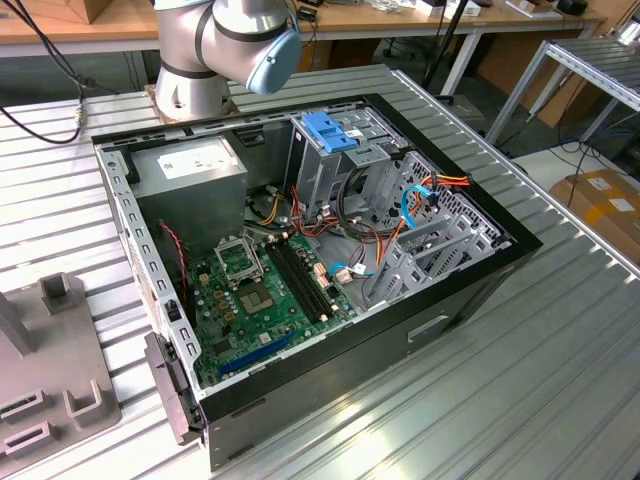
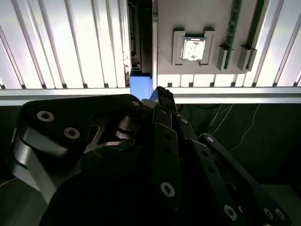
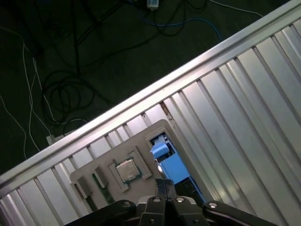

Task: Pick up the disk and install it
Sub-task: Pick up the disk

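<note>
Exterior view: the computer case (image 1: pixel 320 250) is lying open on the table (image 1: pixel 560 330). Second wrist view: the hand (image 2: pixel 162 93), fingers together, is hovering at the blue rail of the disk (image 2: pixel 140 87). First wrist view: the disk (image 3: pixel 171 167) is sitting in a grey tray (image 3: pixel 89 176).

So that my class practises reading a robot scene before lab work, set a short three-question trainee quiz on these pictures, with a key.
1. True or false: the computer case lies open on the ribbed table.
2. In the first wrist view, what else sits in the grey fixture plate holding the blue-railed disk? A) a processor chip B) a fan C) a screwdriver
3. Fill in: in the first wrist view, the gripper is nearest the ____.
Key: 1 true; 2 A; 3 disk.
</note>
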Robot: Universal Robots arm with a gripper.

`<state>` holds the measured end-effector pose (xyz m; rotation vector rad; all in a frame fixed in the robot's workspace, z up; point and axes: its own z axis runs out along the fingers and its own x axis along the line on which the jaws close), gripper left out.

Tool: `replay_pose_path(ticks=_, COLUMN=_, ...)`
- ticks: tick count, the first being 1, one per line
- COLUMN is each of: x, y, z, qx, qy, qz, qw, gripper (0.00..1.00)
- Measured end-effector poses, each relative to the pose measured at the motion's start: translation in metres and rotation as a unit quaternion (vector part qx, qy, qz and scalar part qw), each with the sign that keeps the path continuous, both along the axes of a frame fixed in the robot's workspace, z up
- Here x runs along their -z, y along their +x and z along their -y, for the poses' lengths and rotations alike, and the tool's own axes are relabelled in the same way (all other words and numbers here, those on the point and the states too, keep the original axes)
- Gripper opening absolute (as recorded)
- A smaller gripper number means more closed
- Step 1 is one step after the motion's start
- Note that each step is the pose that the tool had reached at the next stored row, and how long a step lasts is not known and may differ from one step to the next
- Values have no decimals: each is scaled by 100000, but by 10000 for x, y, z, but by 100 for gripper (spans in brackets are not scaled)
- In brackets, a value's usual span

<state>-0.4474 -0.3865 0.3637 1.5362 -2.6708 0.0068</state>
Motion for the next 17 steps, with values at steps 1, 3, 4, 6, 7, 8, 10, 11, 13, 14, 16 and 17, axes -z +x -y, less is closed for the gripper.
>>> replay_pose_path(ticks=1, x=-1, y=0, z=0, qx=-609, qy=47, qz=10, qw=99998, gripper=11)
replay_pose_path(ticks=3, x=0, y=0, z=0, qx=-2179, qy=196, qz=54, qw=99976, gripper=11)
replay_pose_path(ticks=4, x=1, y=-1, z=0, qx=-2961, qy=262, qz=76, qw=99956, gripper=11)
replay_pose_path(ticks=6, x=0, y=0, z=0, qx=-3806, qy=295, qz=73, qw=99927, gripper=11)
replay_pose_path(ticks=7, x=1, y=0, z=0, qx=-3862, qy=292, qz=79, qw=99925, gripper=11)
replay_pose_path(ticks=8, x=1, y=0, z=0, qx=-3875, qy=294, qz=81, qw=99924, gripper=11)
replay_pose_path(ticks=10, x=1, y=-1, z=0, qx=-4164, qy=910, qz=384, qw=99908, gripper=11)
replay_pose_path(ticks=11, x=1, y=-1, z=0, qx=-4296, qy=1129, qz=509, qw=99900, gripper=11)
replay_pose_path(ticks=13, x=0, y=0, z=0, qx=-4668, qy=1715, qz=813, qw=99873, gripper=11)
replay_pose_path(ticks=14, x=1, y=0, z=-1, qx=-4732, qy=1791, qz=861, qw=99868, gripper=11)
replay_pose_path(ticks=16, x=1, y=-1, z=0, qx=-4820, qy=1918, qz=897, qw=99861, gripper=11)
replay_pose_path(ticks=17, x=1, y=0, z=0, qx=-4858, qy=1996, qz=916, qw=99858, gripper=11)
